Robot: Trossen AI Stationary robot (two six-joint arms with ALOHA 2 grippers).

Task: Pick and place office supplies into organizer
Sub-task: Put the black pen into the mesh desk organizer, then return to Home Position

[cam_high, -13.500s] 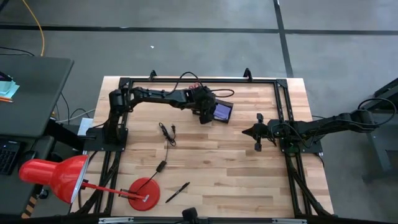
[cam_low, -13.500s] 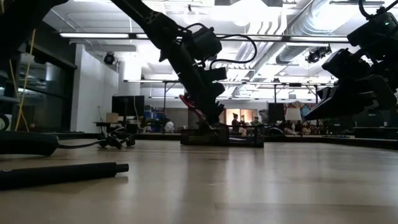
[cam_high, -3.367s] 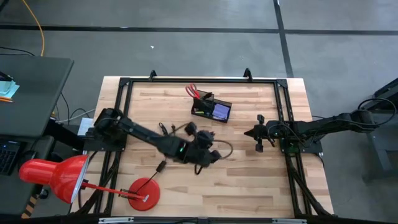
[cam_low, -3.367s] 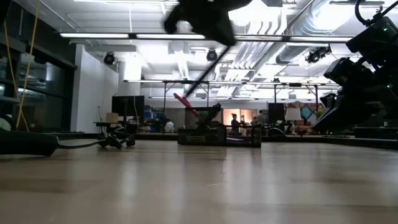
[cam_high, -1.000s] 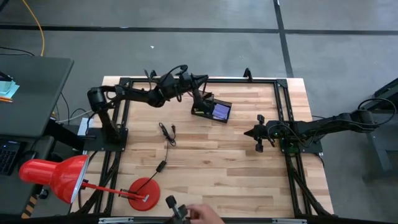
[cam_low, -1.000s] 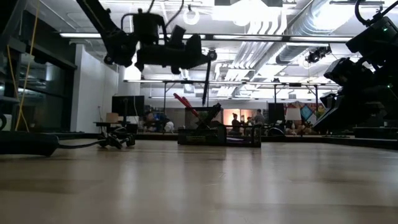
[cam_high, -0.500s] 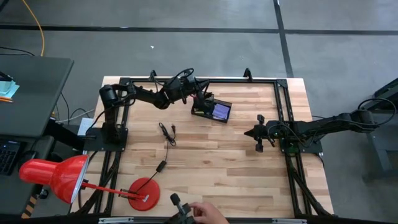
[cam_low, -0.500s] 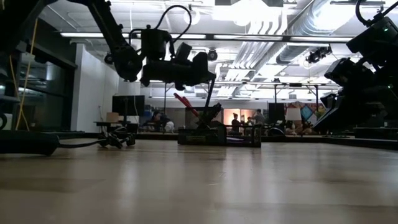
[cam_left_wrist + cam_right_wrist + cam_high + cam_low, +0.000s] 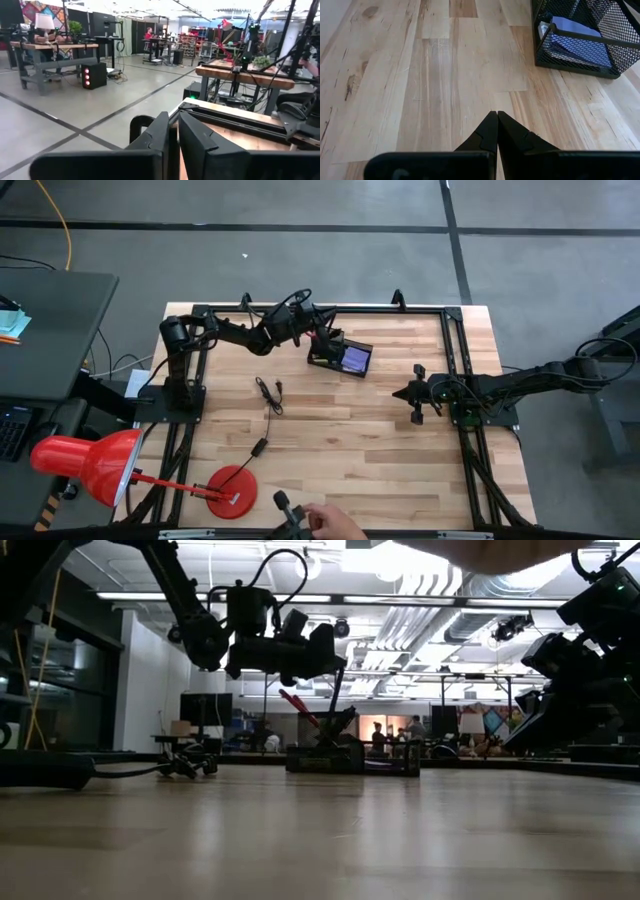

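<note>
left claw (image 9: 318, 330): over the tall cup end of the organizer (image 9: 341, 356), at the far edge of the tabletop (image 9: 350, 440). Arm reaches in from the left, wrist roughly level.
left claw state: fingers (image 9: 190, 142) nearly together with a thin dark gap between them. Low view shows a slim black pen (image 9: 332, 705) hanging roughly vertical from it, so I read it as pinched on that pen.
why held so: pen is upright, tip down over the cup, so it can slide in among the other contents instead of lying across the rim.
organizer: black mesh, far centre of tabletop. Red-handled scissors (image 9: 302, 710) already stand slanted in the cup; purple sticky-note pad (image 9: 580, 39) lies flat in the low tray section.
right claw (image 9: 414, 393): parked low at the right side, well apart from the organizer, fingers (image 9: 492, 132) pressed together, holding nothing. Waiting.
not mine: thin black cable (image 9: 267, 395) mid-tabletop, red lamp base (image 9: 231, 491) near the front edge, a person's hand (image 9: 325, 523) at the front edge.
risk: pen tip could catch the scissors handles or the mesh rim on the way down.
</note>
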